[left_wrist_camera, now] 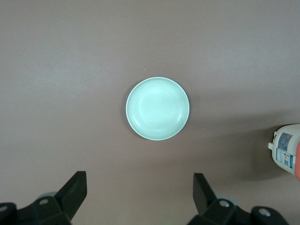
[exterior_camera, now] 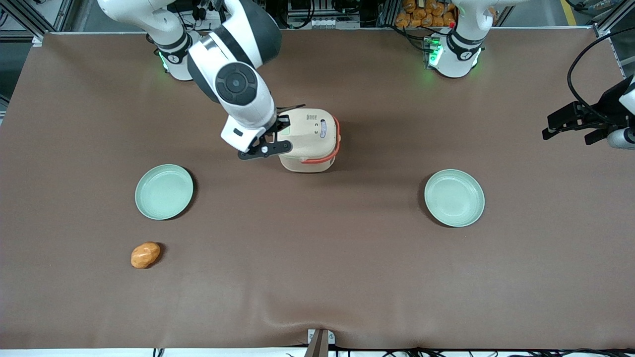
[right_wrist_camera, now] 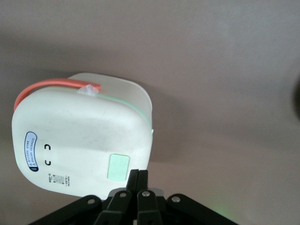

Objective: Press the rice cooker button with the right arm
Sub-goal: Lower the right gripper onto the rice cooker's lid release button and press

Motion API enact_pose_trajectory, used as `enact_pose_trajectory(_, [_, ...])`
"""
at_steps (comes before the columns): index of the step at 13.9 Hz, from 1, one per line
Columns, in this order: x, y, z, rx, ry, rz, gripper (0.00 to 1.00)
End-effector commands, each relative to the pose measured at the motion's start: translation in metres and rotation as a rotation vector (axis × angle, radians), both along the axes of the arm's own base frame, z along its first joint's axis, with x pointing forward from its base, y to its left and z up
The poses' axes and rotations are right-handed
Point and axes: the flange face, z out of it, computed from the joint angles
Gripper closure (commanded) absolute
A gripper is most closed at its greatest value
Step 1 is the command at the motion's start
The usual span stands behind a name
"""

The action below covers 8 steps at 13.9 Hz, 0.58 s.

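Note:
The rice cooker stands mid-table, cream with a coral-orange handle; its lid is closed. It also shows in the right wrist view, where the pale green button sits on the lid near one edge. My right arm reaches over the cooker from the working arm's end. Its gripper is shut and empty, with the fingertips pressed together just above the lid, right beside the button. In the front view the button is visible beside the gripper.
Two round pale green plates lie nearer the front camera: one toward the working arm's end, one toward the parked arm's end, also in the left wrist view. An orange potato-like object lies nearest the front camera.

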Motion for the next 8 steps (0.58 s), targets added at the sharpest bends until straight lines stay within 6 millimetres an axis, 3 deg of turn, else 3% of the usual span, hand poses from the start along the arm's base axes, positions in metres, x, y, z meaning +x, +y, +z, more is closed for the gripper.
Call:
enact_pose_trajectory(1, [-0.008, 0.007, -0.017, 0.010, 0.036, -0.015, 0.99])
enact_pose_trajectory(4, [-0.025, 0.017, -0.039, -0.013, 0.062, 0.012, 0.99])
enact_pose_trajectory(8, [-0.032, 0.028, -0.051, -0.018, 0.070, 0.033, 0.98])
